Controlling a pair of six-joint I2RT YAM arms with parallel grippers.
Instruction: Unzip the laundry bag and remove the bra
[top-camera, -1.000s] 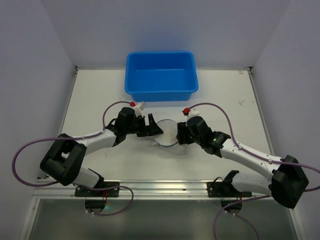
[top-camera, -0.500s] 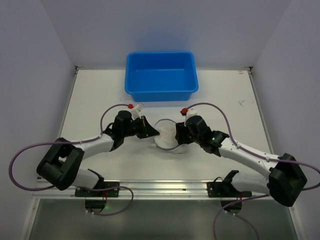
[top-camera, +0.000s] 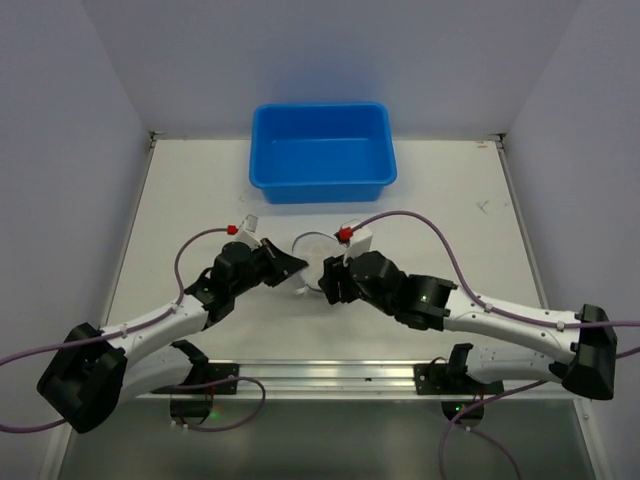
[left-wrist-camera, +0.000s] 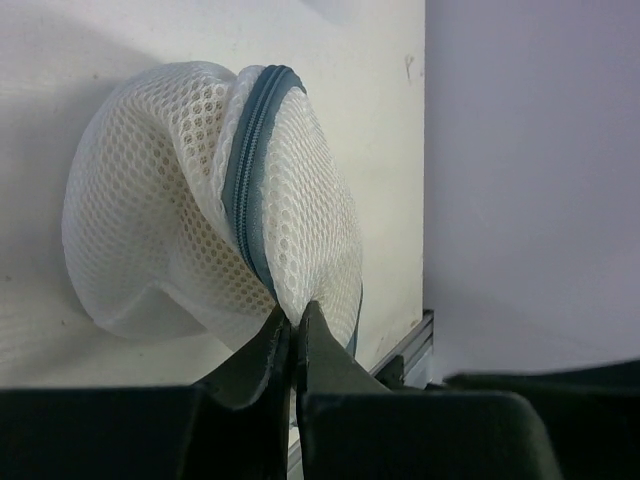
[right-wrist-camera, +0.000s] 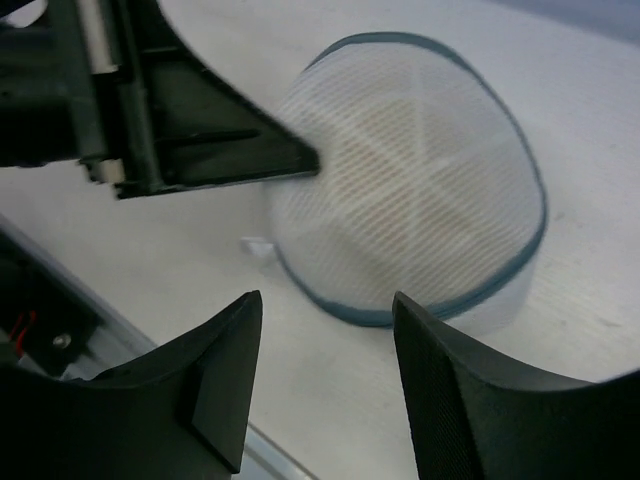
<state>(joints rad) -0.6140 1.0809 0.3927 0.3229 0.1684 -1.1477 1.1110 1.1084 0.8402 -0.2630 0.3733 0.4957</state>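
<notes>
The laundry bag (top-camera: 313, 249) is a white domed mesh pouch with a grey-blue zip (left-wrist-camera: 246, 178) round its rim, held up mid-table. In the left wrist view the bag (left-wrist-camera: 170, 200) is tipped up on edge. My left gripper (left-wrist-camera: 296, 316) is shut on the mesh at the bag's near rim, beside the zip. From above, the left gripper (top-camera: 297, 266) meets the bag's left side. My right gripper (right-wrist-camera: 328, 297) stands open just short of the bag (right-wrist-camera: 415, 190), with bare table between its fingers. In the top view the right gripper (top-camera: 328, 277) sits at the bag's near right. The bra is hidden.
A blue rectangular plastic tub (top-camera: 322, 150) stands at the back of the table, behind the bag. The metal rail (top-camera: 320, 375) runs along the near table edge by both arm bases. Purple cables loop from each arm.
The left gripper has shut on the bag's rim and risen a little. The bag has shifted left and tipped up. The right arm has followed it leftward, still open.
</notes>
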